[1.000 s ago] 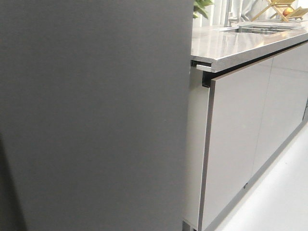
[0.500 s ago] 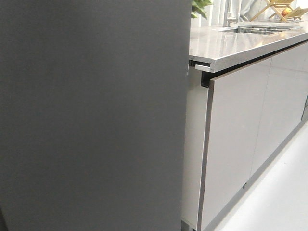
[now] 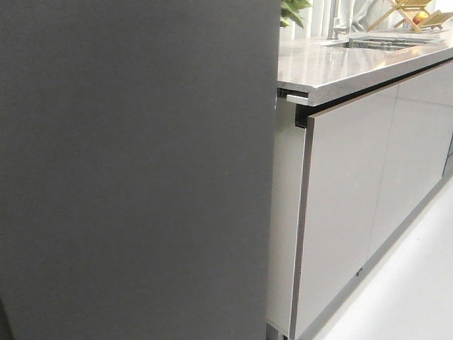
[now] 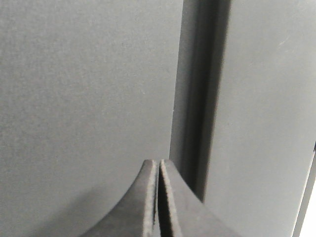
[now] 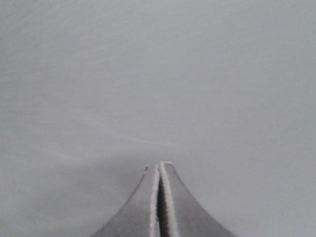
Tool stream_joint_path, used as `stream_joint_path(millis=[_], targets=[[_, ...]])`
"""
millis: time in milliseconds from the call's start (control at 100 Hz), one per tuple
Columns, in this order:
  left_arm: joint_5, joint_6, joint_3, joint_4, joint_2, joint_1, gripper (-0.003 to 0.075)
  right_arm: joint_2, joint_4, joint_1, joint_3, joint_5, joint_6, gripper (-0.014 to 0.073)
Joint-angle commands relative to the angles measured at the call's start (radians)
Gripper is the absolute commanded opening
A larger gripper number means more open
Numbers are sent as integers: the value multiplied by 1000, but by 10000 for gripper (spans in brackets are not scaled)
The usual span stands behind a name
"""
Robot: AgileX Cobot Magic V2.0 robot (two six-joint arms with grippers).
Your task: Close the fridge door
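The fridge door is a tall matte dark grey slab that fills the left two thirds of the front view; only its outside shows. In the left wrist view my left gripper is shut and empty, its tips close to the dark grey door face, beside a dark vertical seam. In the right wrist view my right gripper is shut and empty, its tips close to a plain grey surface that fills the view. Neither gripper shows in the front view.
Right of the door are glossy light-grey cabinet doors under a grey countertop with a sink, a plant and a wooden rack at the back. White floor lies at the lower right.
The door's right edge has shifted slightly left in the front view, and the cabinet and countertop have shifted with it. The dark patch at the lower left has shrunk.
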Motion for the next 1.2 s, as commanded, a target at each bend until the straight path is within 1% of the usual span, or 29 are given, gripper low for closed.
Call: stream_joint_path(millis=[0,200,350,610,840,970,1190], targets=[[-77,-4,28,-2,19,-6,-21,-135,6,-58,98,-134,-12,-76],[-77,-4,28,-2,19,-6,-21,-387,9,-206,388,-146,-12,-76],[-77,-4,28,-2,19,-6,-21,-582,16,-319,576,-148,-12,-76],[-77,-4,28,-2,19,-6,-21,-921,16,-467,877,-148,-12,-76],[-77,-4,28,-2,19,-6,-21,-1181,16,-557,1146,-148,-12,-76],[-77,-4,28,-2,19,-6,-21,-1306,16,-590,1279,-148,-12,-76],[-77,-4,28,-2,19,-6,-21,-1421,16,-625,1411,-148,-12,-76]])
